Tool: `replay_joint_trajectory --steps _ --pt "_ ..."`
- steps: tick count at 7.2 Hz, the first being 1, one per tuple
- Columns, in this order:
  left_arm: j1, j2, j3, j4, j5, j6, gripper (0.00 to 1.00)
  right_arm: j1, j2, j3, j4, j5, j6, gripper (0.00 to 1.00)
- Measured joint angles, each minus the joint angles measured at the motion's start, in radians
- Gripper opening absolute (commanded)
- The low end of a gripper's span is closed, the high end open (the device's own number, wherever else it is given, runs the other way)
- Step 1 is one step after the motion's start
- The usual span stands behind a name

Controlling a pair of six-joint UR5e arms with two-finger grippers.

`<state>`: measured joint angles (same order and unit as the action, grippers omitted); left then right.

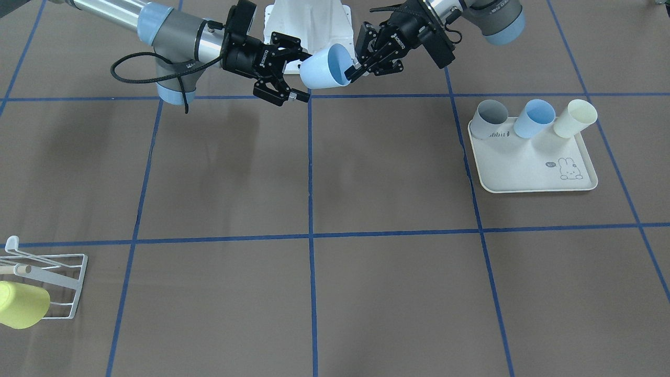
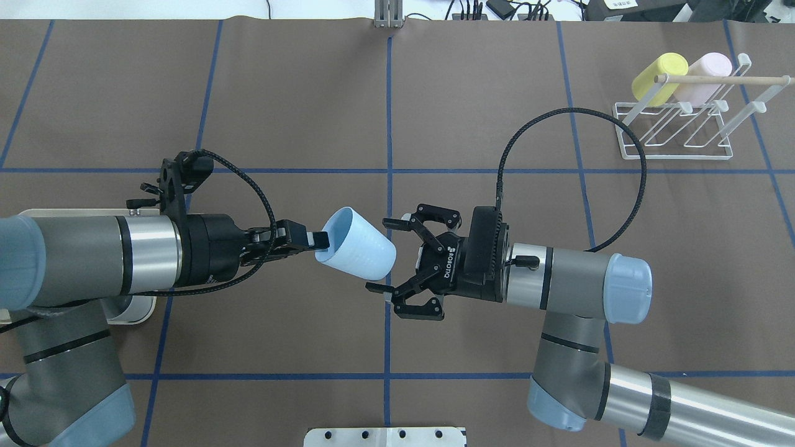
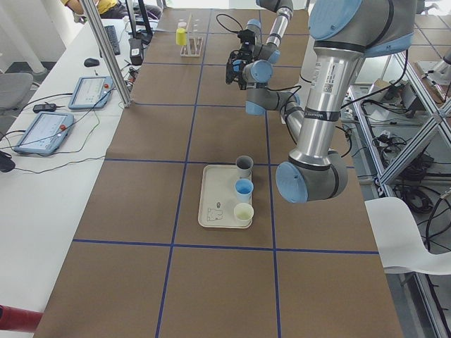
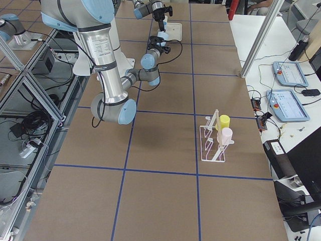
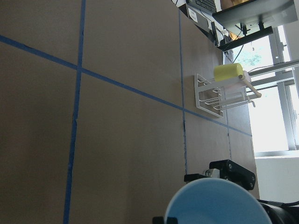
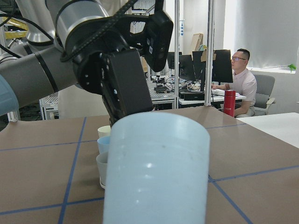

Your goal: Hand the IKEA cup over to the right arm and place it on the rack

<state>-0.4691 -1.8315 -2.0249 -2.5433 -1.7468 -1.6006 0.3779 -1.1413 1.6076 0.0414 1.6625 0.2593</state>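
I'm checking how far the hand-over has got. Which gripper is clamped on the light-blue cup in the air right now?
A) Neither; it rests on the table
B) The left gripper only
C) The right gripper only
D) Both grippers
B: the left gripper pinches the rim of the light-blue cup, while the right gripper has its fingers spread wide at the cup's base, not closed on it.

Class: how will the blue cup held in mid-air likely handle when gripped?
The blue cup is probably light and stiff: the left gripper holds it by the rim alone. Its smooth tapered wall might slip in the right gripper.
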Motion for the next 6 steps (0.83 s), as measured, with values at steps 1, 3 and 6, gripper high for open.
replay_joint_trajectory --steps 1,3,6 --pt "0.001 0.000 0.000 0.000 0.001 -0.001 0.00 0.000 0.000 0.003 0.000 0.000 0.000 0.78" --pt "0.003 0.001 0.000 0.000 0.001 -0.001 0.00 0.001 0.000 0.005 0.000 -0.001 0.000 0.74" --pt "0.003 0.000 0.000 0.000 -0.005 0.000 1.00 0.006 0.000 0.006 -0.001 -0.001 0.000 0.39"
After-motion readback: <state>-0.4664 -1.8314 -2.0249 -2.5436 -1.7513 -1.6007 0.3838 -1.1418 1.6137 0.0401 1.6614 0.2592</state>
